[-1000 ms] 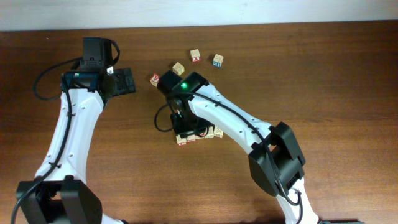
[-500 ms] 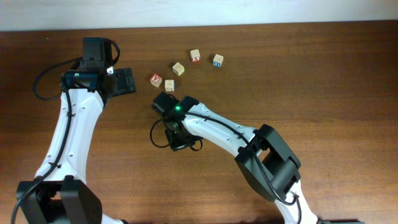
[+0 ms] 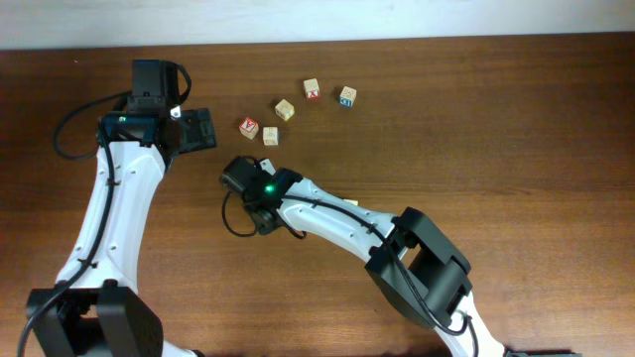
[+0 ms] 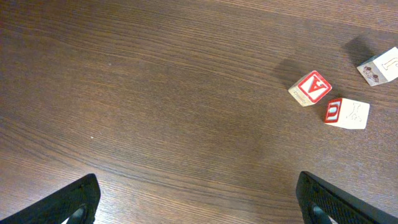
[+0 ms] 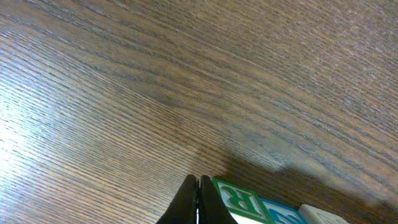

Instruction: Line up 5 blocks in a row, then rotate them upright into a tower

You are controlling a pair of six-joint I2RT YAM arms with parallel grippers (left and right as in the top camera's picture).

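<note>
Wooden table [image 3: 516, 119], scattered alphabet cubes [image 3: 271, 136]

This looks like a robotics lab bench, not anyone's home. A dark wooden table [image 3: 516, 129] fills the view. Two white-and-black robot arms reach over it from its near edge, the left arm [image 3: 109, 198] trailing a looped black cable [image 3: 65, 134] and the right arm [image 3: 332, 216] showing a green light [image 3: 267, 190]. Small wooden alphabet cubes [image 3: 249, 127] lie toward the table's far edge, and a plain pale wall [image 3: 397, 18] runs just beyond it.
</note>
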